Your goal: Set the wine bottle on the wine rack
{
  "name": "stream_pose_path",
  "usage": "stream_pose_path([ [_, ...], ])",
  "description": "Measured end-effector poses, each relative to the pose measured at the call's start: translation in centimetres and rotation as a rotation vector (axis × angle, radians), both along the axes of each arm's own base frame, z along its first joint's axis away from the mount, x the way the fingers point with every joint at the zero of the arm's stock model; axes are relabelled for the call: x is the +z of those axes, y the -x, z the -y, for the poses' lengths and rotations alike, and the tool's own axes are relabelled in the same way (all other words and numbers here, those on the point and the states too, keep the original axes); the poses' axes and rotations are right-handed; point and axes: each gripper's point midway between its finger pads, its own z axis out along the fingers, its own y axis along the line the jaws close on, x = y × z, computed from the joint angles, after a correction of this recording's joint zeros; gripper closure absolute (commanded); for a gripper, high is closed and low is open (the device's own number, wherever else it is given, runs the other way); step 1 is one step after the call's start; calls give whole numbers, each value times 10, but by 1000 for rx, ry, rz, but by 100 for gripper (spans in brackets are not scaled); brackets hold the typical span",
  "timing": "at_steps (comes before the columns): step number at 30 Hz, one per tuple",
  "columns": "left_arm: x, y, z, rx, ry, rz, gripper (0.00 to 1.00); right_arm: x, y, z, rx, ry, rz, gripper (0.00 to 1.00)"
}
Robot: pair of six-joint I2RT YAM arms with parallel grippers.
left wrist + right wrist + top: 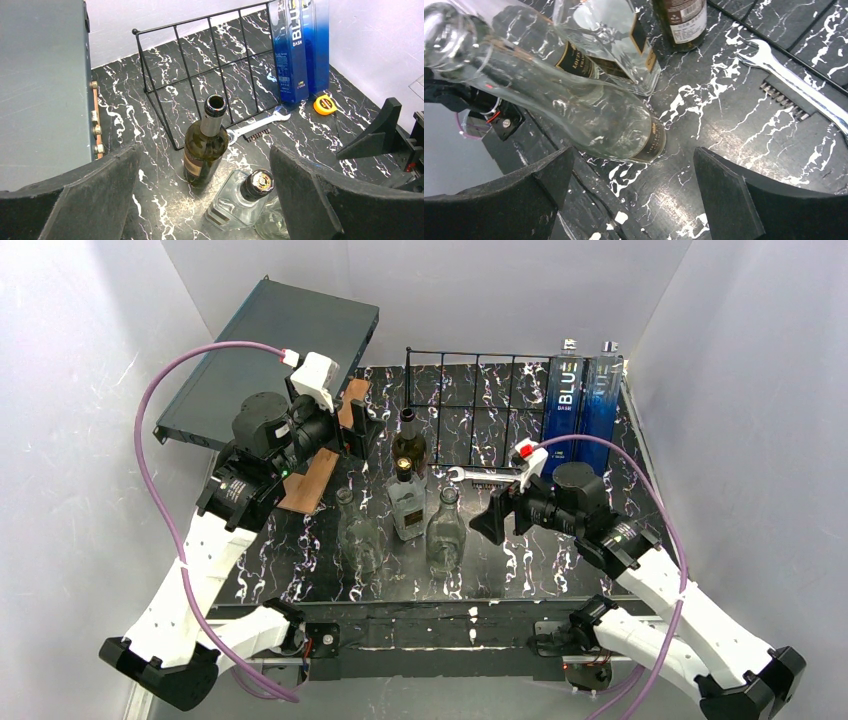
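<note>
– Claw states, both arms?
– Left claw [204, 159]: fingers spread wide, holding nothing. Right claw [633, 156]: the same, near a clear glass bottle [589, 110].
– Position of the dark green glass wine bottle [205, 145]?
– Upright on the black marbled surface [320, 145], just in front of the black wire wine rack [219, 67], outside its slots.

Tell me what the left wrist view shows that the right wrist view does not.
Only the left wrist: two blue bottles, a yellow tape measure, the grey box. Only the right wrist: the whole body of the round clear bottle. Both: the wine rack, the dark wine bottle, the square clear bottle, the wrench.
</note>
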Motion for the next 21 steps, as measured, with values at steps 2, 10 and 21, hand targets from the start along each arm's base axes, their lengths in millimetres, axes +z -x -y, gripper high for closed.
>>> stream_pose_path([
  [2, 0, 0, 0, 0, 1, 1, 1, 2, 4, -4, 21, -1, -1, 2],
  [10, 1, -2, -2, 12, -1, 5, 1, 14, 21, -37, 113, 37, 47, 3],
  [21, 1, -2, -3, 18, -4, 7, 1, 14, 13, -75, 1, 105, 195, 19],
])
